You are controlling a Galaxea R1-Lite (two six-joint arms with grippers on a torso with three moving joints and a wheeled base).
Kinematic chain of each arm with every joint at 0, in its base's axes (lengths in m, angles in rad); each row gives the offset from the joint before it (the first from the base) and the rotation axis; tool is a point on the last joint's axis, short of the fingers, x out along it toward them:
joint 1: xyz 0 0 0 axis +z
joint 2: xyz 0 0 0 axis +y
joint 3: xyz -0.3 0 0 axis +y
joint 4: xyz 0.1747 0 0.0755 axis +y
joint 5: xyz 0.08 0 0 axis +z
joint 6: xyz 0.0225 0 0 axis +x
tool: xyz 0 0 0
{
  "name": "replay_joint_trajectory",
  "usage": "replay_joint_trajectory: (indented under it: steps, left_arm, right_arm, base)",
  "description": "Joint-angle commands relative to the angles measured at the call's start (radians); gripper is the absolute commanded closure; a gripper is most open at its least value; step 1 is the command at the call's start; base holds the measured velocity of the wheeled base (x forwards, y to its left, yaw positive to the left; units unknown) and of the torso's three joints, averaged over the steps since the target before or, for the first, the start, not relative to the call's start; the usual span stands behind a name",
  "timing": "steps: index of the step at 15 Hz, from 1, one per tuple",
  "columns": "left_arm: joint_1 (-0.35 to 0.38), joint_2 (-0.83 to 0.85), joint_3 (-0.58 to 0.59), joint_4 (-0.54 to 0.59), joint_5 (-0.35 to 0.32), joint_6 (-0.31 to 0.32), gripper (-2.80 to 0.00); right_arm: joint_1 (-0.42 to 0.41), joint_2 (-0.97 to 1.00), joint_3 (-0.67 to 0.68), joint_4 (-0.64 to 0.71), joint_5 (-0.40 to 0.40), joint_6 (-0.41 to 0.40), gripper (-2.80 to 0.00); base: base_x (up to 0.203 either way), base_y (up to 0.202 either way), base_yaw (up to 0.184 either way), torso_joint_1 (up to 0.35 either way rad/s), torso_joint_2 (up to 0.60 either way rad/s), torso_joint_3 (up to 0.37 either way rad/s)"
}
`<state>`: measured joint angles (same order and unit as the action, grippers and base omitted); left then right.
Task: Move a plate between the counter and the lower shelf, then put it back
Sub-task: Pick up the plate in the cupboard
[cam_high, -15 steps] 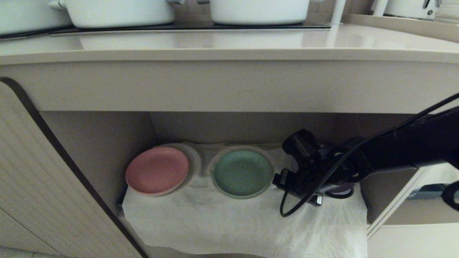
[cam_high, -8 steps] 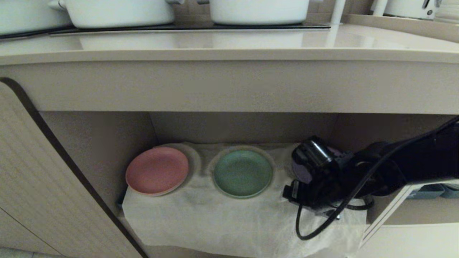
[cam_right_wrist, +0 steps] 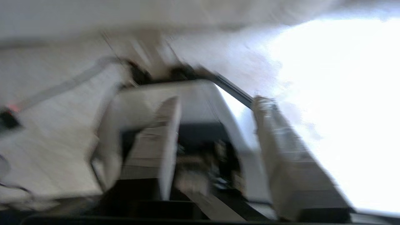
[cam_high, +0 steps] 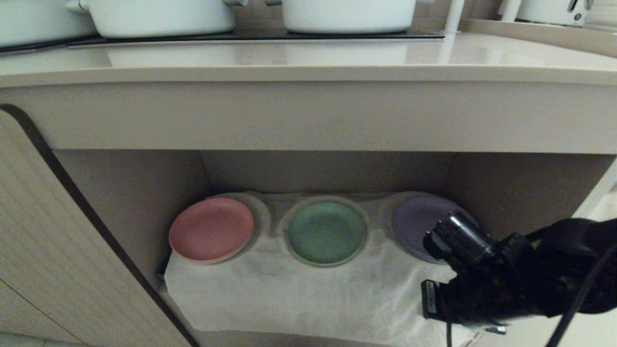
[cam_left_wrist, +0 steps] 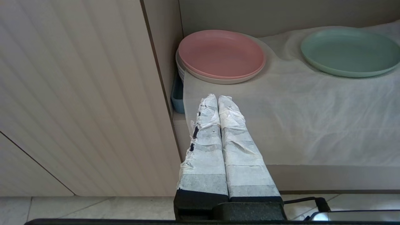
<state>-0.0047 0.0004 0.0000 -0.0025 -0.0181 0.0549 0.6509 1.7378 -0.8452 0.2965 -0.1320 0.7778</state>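
The counter (cam_high: 308, 60) runs across the whole top of the head view, its thick beige front edge far above the right gripper (cam_right_wrist: 215, 103), with white pots (cam_high: 159, 17) standing on the black hob panel (cam_high: 250, 37) at its back. Under it opens the lower shelf (cam_high: 332, 171), a beige-walled niche draped in a wrinkled white cloth (cam_high: 299, 294) that bulges in rounds beneath each dish, probably so that the three lie apart and can be taken singly. The plate (cam_high: 327, 233), purple, lies flat on the right bump, nearest the right gripper and partly hidden behind its black wrist; the task's thing is thus on the shelf and not in any grasp. The mint green plate lies on the middle bump, well off to the left of that gripper, and the pink plate (cam_high: 211, 229) is the farthest from it, on a pale one by the niche's left wall. The right gripper hangs low at the shelf's right front corner; its taped fingers (cam_right_wrist: 162, 137) stand apart with nothing between them. The left gripper (cam_left_wrist: 217, 97) is parked outside the shelf beside a ribbed cabinet panel (cam_left_wrist: 78, 93), its two wrapped fingers pressed together and empty, the pink plate just beyond their tips and the green one further off.
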Motion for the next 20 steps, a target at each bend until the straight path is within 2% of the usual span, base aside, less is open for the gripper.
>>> replay_joint_trajectory:
  steps: [1,4,5,7,9,11,12,13,16,20]
  left_arm:
    - [0.0,0.0,0.0,-0.001,0.0,0.0,0.0]
    - [0.0,0.0,0.0,-0.001,0.0,0.0,0.0]
    - [0.0,0.0,0.0,-0.001,0.0,0.0,0.0]
    - [0.0,0.0,0.0,-0.001,0.0,0.0,0.0]
    - [0.0,0.0,0.0,-0.001,0.0,0.0,0.0]
    - [0.0,0.0,0.0,-0.001,0.001,0.0,0.0]
    - [0.0,0.0,0.0,-0.002,0.0,0.0,0.0]
    - [0.0,0.0,0.0,-0.001,0.0,0.0,0.0]
    - [0.0,0.0,0.0,-0.001,0.0,0.0,0.0]
    - [0.0,0.0,0.0,-0.001,0.0,0.0,0.0]
  right_arm:
    - [0.005,-0.107,0.055,0.042,-0.003,-0.027,0.0]
    - [-0.017,-0.239,0.109,0.1,-0.029,-0.105,0.0]
    - [-0.069,-0.274,0.125,0.1,-0.036,-0.16,0.0]
    - [-0.192,-0.347,0.143,0.077,-0.039,-0.282,0.0]
    - [-0.367,-0.419,0.174,0.003,-0.017,-0.429,0.0]
    - [-0.564,-0.522,0.25,-0.123,0.068,-0.614,0.0]
    - [-0.643,-0.597,0.315,-0.206,0.127,-0.706,0.0]
    - [-0.687,-0.667,0.384,-0.28,0.168,-0.767,0.0]
    - [-0.739,-0.856,0.512,-0.408,0.221,-0.849,0.0]
    - [-0.749,-1.037,0.641,-0.523,0.225,-0.867,0.0]
  base:
    - [0.0,0.0,0.0,0.0,0.0,0.0]
    - [0.0,0.0,0.0,0.0,0.0,0.0]
    - [0.0,0.0,0.0,0.0,0.0,0.0]
    - [0.0,0.0,0.0,0.0,0.0,0.0]
    - [0.0,0.0,0.0,0.0,0.0,0.0]
    - [0.0,0.0,0.0,0.0,0.0,0.0]
    - [0.0,0.0,0.0,0.0,0.0,0.0]
    - [0.0,0.0,0.0,0.0,0.0,0.0]
    - [0.0,0.0,0.0,0.0,0.0,0.0]
    - [0.0,0.0,0.0,0.0,0.0,0.0]
